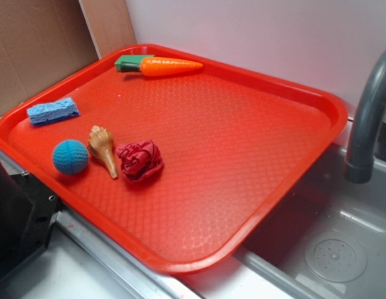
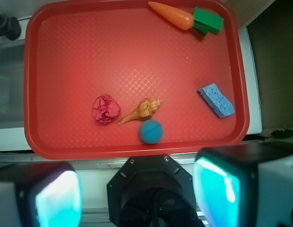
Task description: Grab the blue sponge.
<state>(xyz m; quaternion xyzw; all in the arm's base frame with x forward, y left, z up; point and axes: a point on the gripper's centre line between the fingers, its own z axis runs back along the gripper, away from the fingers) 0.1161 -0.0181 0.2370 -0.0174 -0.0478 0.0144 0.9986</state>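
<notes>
- Jaws stand wide apart and hold nothing; we see our gripper [image 2: 137, 194] only in the wrist view, its two fingers [image 2: 56, 198] blurred at the bottom corners, high above the tray [image 2: 132, 150] and outside its near rim.
- We find the sponge [image 1: 53, 111] lying flat near the tray's left edge in the exterior view, free of everything else.
- Just beside it, toward the near rim, sits the ball [image 1: 70, 156], apart from the sponge.
- Next to the ball lies the shell [image 1: 103, 149], close to touching it, and the crumpled red cloth [image 1: 139, 160] rests against the shell's other side.
- At the far rim we see the carrot [image 1: 170, 66], its green end [image 1: 132, 62] pointing toward the cardboard [image 1: 37, 43].
- Right of the tray stands a grey faucet [image 1: 367, 118] over a sink [image 1: 330, 249].
</notes>
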